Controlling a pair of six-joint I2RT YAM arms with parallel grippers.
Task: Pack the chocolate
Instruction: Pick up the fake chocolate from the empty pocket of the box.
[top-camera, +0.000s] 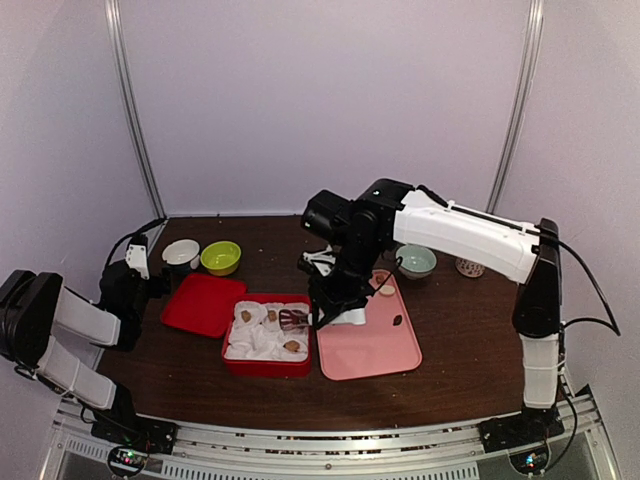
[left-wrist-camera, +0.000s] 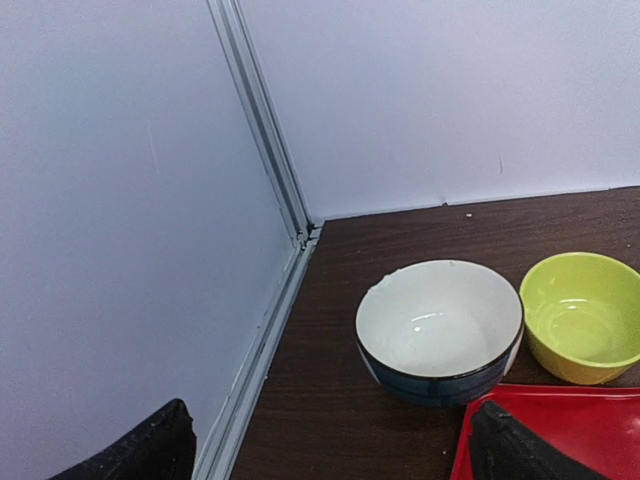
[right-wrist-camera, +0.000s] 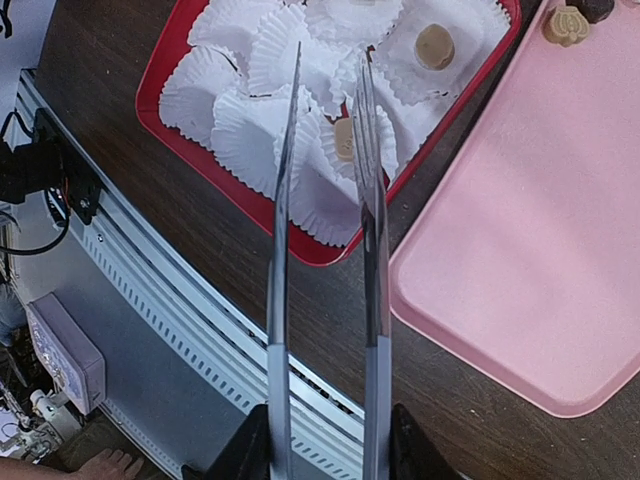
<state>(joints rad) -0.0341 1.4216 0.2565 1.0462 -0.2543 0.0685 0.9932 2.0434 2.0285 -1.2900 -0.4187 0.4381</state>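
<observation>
The dark wooden table (top-camera: 450, 380) carried everything. The right arm reached over its middle, and the right hand (right-wrist-camera: 320, 445) was pressed together on the handle end of long metal tongs (right-wrist-camera: 373, 260). The left arm was folded at the table's left edge. The left hand (left-wrist-camera: 325, 465) was spread wide and pinched nothing.

A pink tray (top-camera: 370, 350) lay just right of a red box (top-camera: 262, 368), the two touching or nearly so. A red lid (top-camera: 203, 303) lay flat at the box's left. A white bowl (left-wrist-camera: 440, 330) and a green bowl (left-wrist-camera: 585, 315) stood side by side behind the lid, and a pale blue bowl (top-camera: 416, 261) stood behind the tray.

The tongs' blades were slightly apart and pointed over the white paper cups (right-wrist-camera: 200, 85) that filled the box. The chocolate (right-wrist-camera: 434, 46) was divided. A few pieces sat singly in cups, one of them seen between the blades, and a few lay on the tray.
</observation>
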